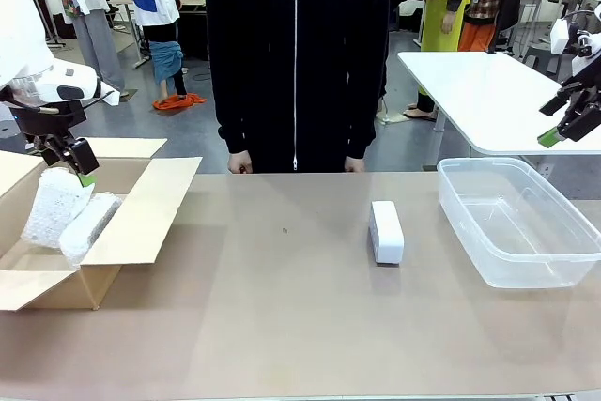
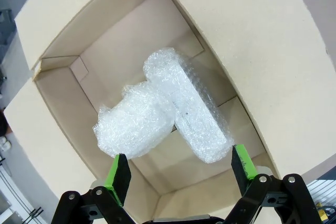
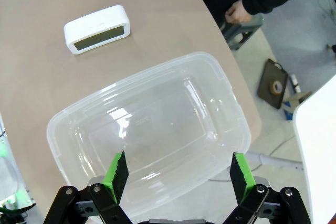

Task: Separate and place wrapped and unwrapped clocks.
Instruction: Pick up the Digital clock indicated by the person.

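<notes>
Shows the left claw spread wide and empty above an open cardboard box at the left edge of the front frame. Finds one wrapped clock inside that box, touching a second wrapped clock beside it. Places the unwrapped clock on the table, right of centre, near a clear plastic bin but apart from it. Shows the right claw wide, gripping nothing, over the bin at the right edge.

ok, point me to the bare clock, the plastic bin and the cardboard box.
bare clock (image 1: 386,231), front view, middle of its top.
plastic bin (image 1: 461,218), front view, left wall.
cardboard box (image 1: 136,218), front view, right flap.
</notes>
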`<act>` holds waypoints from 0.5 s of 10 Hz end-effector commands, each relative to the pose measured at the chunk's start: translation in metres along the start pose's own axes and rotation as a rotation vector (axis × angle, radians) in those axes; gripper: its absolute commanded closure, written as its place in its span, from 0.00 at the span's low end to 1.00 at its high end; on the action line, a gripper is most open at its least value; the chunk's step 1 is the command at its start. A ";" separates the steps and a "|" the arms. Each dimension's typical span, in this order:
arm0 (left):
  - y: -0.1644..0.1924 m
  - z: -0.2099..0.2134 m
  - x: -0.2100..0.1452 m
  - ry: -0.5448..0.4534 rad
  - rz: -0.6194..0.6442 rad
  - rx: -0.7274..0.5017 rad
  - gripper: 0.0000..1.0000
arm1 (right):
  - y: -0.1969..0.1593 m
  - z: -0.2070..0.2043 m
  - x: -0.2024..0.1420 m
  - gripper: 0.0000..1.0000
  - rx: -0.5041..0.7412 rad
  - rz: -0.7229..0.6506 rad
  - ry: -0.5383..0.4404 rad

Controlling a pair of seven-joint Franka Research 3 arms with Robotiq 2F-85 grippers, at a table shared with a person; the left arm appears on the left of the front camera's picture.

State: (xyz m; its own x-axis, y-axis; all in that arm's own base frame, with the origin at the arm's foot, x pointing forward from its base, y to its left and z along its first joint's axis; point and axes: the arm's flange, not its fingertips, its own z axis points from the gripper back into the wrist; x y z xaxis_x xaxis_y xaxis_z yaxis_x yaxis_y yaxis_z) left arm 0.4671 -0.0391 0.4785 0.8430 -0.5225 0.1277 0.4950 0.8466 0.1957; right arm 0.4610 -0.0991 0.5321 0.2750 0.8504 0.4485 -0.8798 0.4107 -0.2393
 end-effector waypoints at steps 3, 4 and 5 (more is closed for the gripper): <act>0.006 0.030 -0.021 -0.045 -0.226 0.074 0.00 | -0.001 -0.001 -0.001 0.00 0.007 0.001 -0.013; 0.008 0.034 -0.024 -0.043 -0.272 0.092 0.00 | -0.001 -0.001 -0.001 0.00 0.007 0.001 -0.013; 0.013 0.040 -0.028 -0.042 -0.303 0.107 0.00 | -0.001 -0.001 -0.001 0.00 0.007 0.001 -0.013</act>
State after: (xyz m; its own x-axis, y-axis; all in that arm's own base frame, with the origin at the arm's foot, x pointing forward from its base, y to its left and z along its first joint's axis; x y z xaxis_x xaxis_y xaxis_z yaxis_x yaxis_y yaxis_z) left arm 0.4492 -0.0262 0.5185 0.6806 -0.7250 0.1054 0.6712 0.6747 0.3069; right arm 0.4610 -0.0991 0.5321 0.2749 0.8504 0.4485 -0.8798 0.4106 -0.2393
